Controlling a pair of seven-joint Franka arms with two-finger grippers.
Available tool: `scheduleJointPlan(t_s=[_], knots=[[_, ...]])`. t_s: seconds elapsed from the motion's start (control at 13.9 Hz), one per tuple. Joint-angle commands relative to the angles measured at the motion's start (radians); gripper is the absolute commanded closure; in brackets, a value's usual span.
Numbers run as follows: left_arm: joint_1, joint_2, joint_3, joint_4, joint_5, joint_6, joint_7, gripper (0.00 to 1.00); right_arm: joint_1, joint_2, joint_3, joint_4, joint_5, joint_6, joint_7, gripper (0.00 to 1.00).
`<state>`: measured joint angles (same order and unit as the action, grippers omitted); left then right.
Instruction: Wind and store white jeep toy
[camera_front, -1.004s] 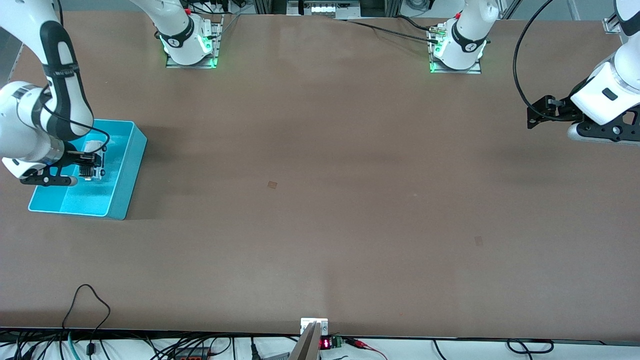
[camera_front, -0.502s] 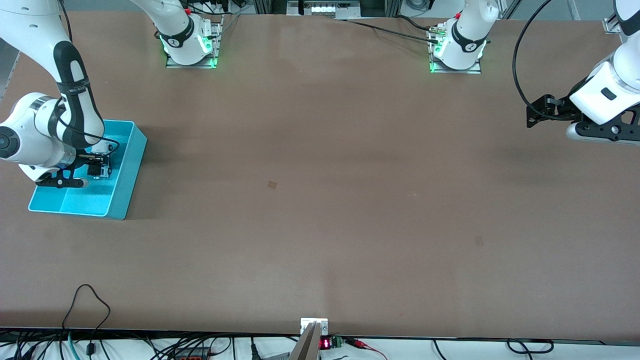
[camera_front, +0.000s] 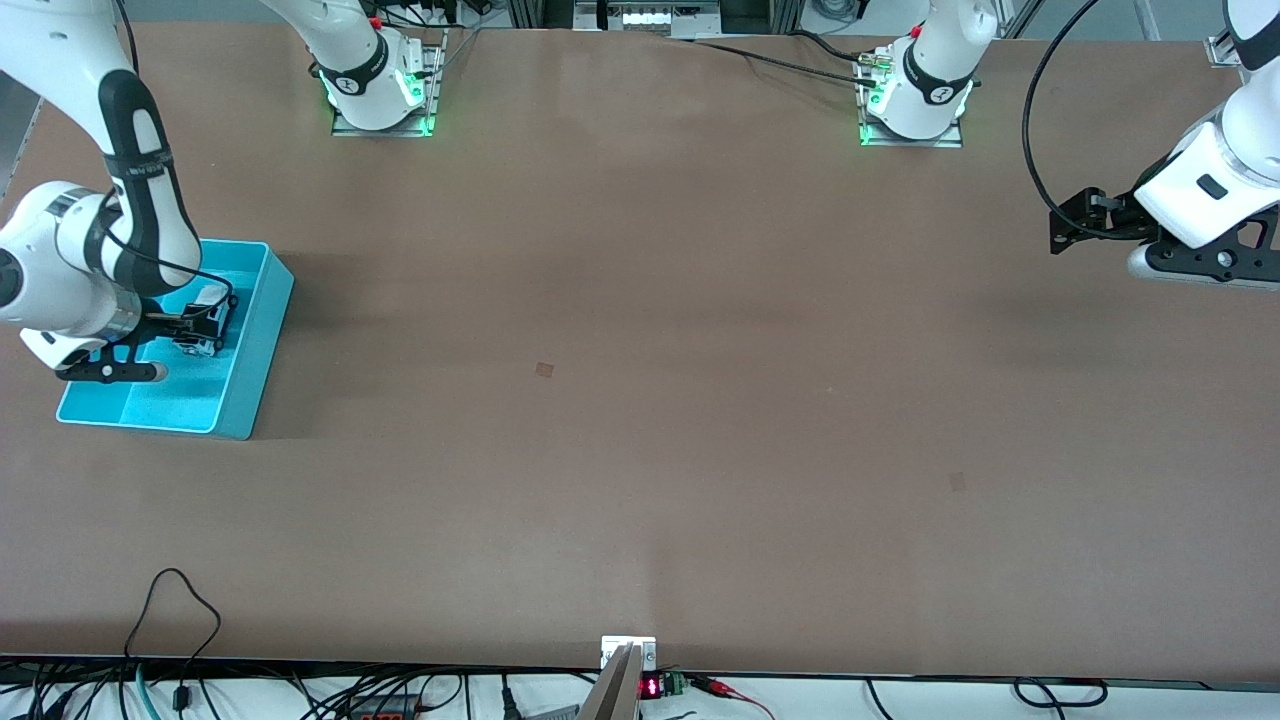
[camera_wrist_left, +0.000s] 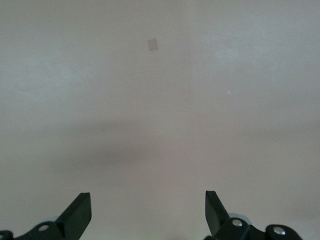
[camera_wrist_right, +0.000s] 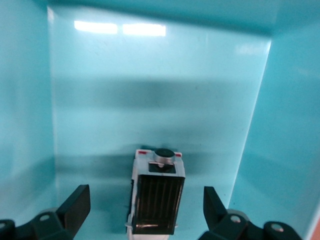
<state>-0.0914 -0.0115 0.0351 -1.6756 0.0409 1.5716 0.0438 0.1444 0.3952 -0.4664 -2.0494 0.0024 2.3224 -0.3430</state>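
The white jeep toy (camera_wrist_right: 157, 194), with a black ribbed roof panel, lies on the floor of the cyan bin (camera_wrist_right: 30, 100). My right gripper (camera_wrist_right: 146, 201) hangs open just above it, with one finger on each side and neither touching it. In the front view the right gripper (camera_front: 198, 328) is inside the cyan bin (camera_front: 262, 340) at the right arm's end of the table, and the jeep (camera_front: 208, 346) is mostly hidden under it. My left gripper (camera_front: 1064, 228) is open and empty above bare table at the left arm's end, and it also shows in the left wrist view (camera_wrist_left: 147, 206).
The brown table (camera_front: 640, 400) carries a small tan patch (camera_front: 544, 369) near its middle and another (camera_front: 957, 481) toward the left arm's end. Cables run along the table's edge nearest the camera.
The right arm's hand has shifted a little inside the bin, toward the wall that faces the table's middle. The left arm has barely moved.
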Motion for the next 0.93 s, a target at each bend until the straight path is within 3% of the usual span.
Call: scheduleJointPlan(t_s=[0.0,0.43,0.65,0.72,0.86], knots=[[-0.007,0.001,-0.001,0.022,-0.004,-0.027,-0.015,0.0,0.012,-0.113,0.021,-0.018,0.005,-0.014,-0.033,0.0],[-0.004,0.001,0.005,0.022,-0.004,-0.036,-0.021,0.0,0.067,-0.274,0.022,-0.017,0.007,-0.055,-0.024,0.0],[-0.005,0.001,0.0,0.022,-0.004,-0.038,-0.022,0.0,0.115,-0.329,0.023,0.049,0.007,-0.217,0.08,0.0],[-0.005,0.001,0.0,0.022,-0.004,-0.038,-0.024,0.0,0.122,-0.346,0.044,0.084,0.005,-0.282,0.144,0.0],[-0.005,0.001,0.002,0.022,-0.004,-0.036,-0.024,0.0,0.075,-0.364,0.165,0.161,0.004,-0.413,0.258,0.0]])
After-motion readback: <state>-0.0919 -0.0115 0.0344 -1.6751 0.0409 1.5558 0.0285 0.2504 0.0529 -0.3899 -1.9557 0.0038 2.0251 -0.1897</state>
